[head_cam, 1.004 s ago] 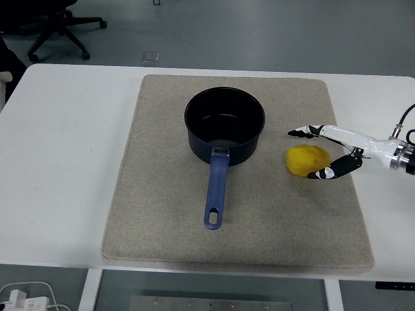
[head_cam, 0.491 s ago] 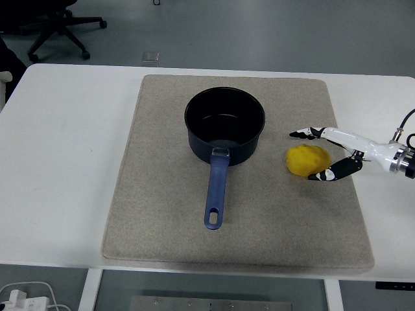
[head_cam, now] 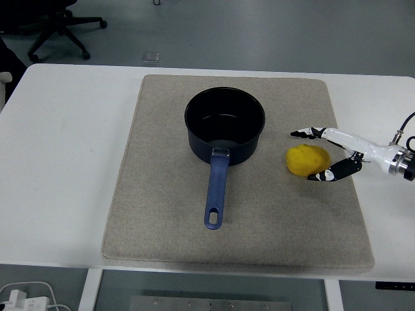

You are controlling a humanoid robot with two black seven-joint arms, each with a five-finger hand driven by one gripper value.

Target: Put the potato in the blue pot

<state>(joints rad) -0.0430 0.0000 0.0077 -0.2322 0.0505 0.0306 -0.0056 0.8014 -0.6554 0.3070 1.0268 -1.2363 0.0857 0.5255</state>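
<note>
A yellow potato (head_cam: 307, 161) lies on the beige mat (head_cam: 162, 214), to the right of the blue pot (head_cam: 225, 125). The pot stands upright at the mat's centre with nothing in it, its blue handle (head_cam: 216, 192) pointing toward the near edge. My right hand (head_cam: 312, 155) reaches in from the right edge and is open, its fingers (head_cam: 305, 134) spread on both sides of the potato's right end. One fingertip sits beyond the potato and another lies at its near side. No grasp is closed on it. The left arm is out of view.
The mat covers the middle of the white table (head_cam: 65, 142). An office chair (head_cam: 55, 26) stands on the floor at the far left. A cable and plug (head_cam: 23, 295) lie below the table's near left corner.
The right hand has drifted slightly to the right and down beside the potato. The potato and pot have not moved.
</note>
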